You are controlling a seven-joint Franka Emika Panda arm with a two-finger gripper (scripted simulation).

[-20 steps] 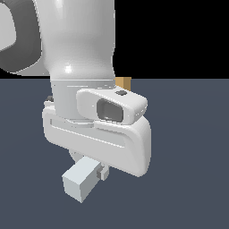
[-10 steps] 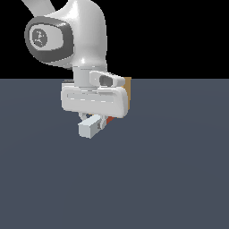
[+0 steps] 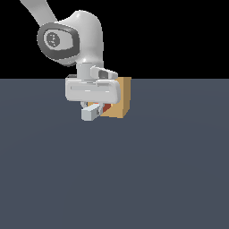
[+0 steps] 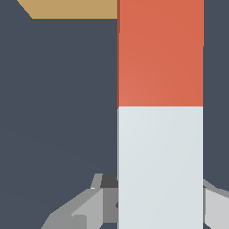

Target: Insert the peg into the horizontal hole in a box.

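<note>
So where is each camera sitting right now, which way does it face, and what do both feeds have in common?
Exterior view: off the arm, low over the floor, facing the box, with the arm and pincer in front of it, carrying the peg, whose white end points toward the camera.
Wrist view: on the wrist, looking along the peg toward its red end and the box; grey fingers show either side of the white half.
Shared: peg, box, dark floor. The hole shows in neither.

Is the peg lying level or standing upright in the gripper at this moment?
Level. The peg lies horizontally under the gripper, its red half toward the box. Whether its tip has entered the hole cannot be told.
</note>
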